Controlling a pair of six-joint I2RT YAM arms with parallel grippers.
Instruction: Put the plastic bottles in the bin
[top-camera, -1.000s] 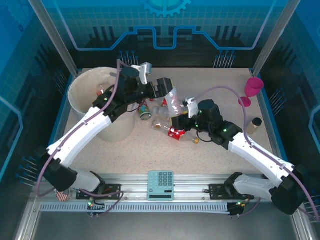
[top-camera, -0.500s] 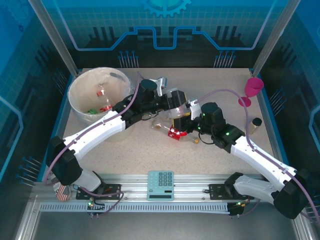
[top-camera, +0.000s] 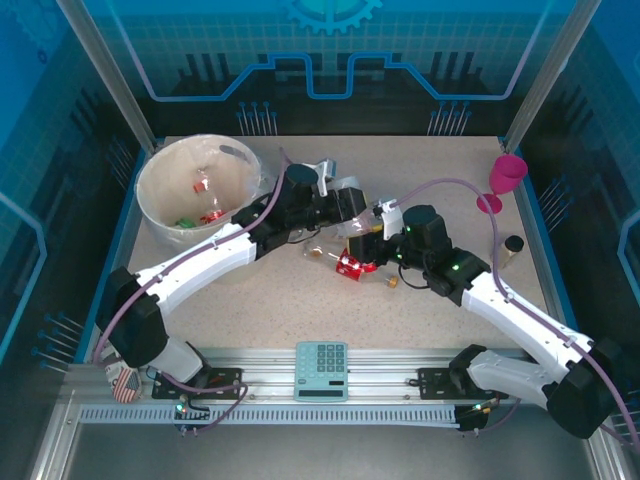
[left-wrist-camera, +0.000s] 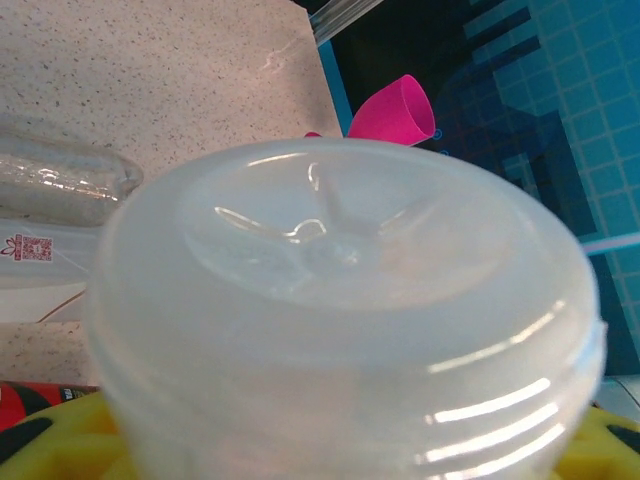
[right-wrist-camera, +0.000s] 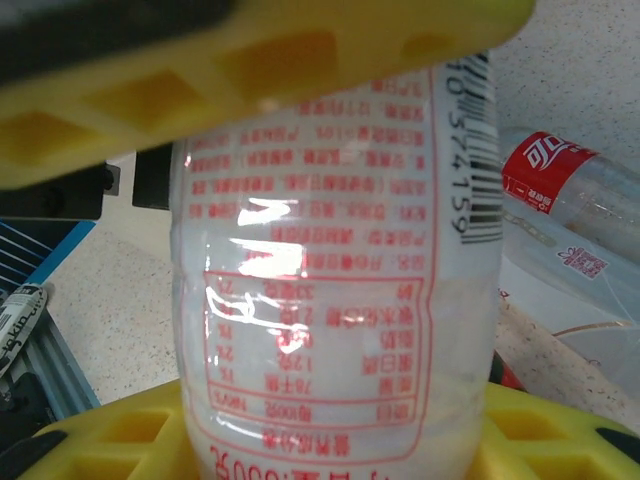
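Top external first: where are we seeing the plastic bottles (top-camera: 349, 266)?
— We are seeing most of them lying in a loose heap in the middle of the desk (top-camera: 300, 320), to the right of the bin (top-camera: 232, 178). We are also spotting some red and green pieces (top-camera: 205, 216) lying inside the bin, too small for us to name with any confidence.
— And where is the bin standing?
— It is standing at the far left of the desk. The pink goblet (top-camera: 505, 172) is standing well apart from it, at the far right.
— How are the left fingers (left-wrist-camera: 618, 450) sitting?
— In the left wrist view they are sitting on either side of a clear bottle (left-wrist-camera: 340, 300) whose base is facing the lens. We are not managing to tell whether they are pressing on it or standing slightly off it.
— And the right fingers (right-wrist-camera: 100, 130)?
— In the right wrist view they are clamping the printed bottle (right-wrist-camera: 320, 300), one to the left and one to the right of its white label with red lettering. Another red-labelled bottle (right-wrist-camera: 545, 165) is lying on the desk behind it.
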